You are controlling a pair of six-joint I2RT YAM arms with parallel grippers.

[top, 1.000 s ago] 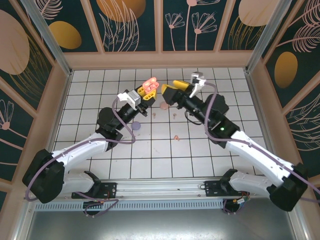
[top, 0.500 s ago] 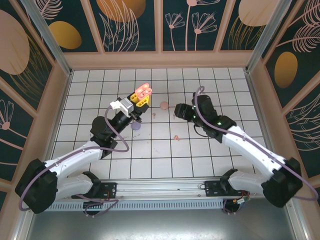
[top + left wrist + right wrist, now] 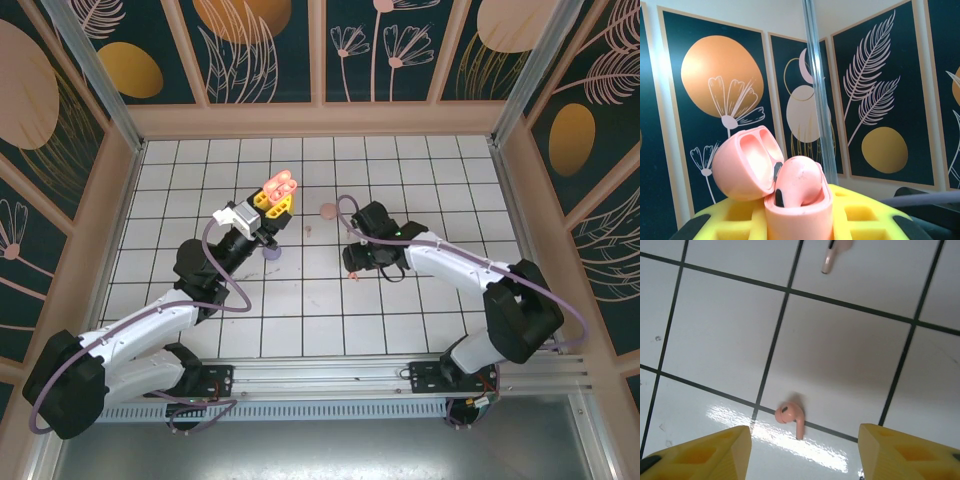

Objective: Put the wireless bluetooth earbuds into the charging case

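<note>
Now, the left fingers pinch the open coral charging case, lifted above the counter toward its far edge. Near the counter's middle, a coral earbud lies flat below the spread right fingers. It looks tiny, light and slick, so better to take the bulb than the stem.
</note>
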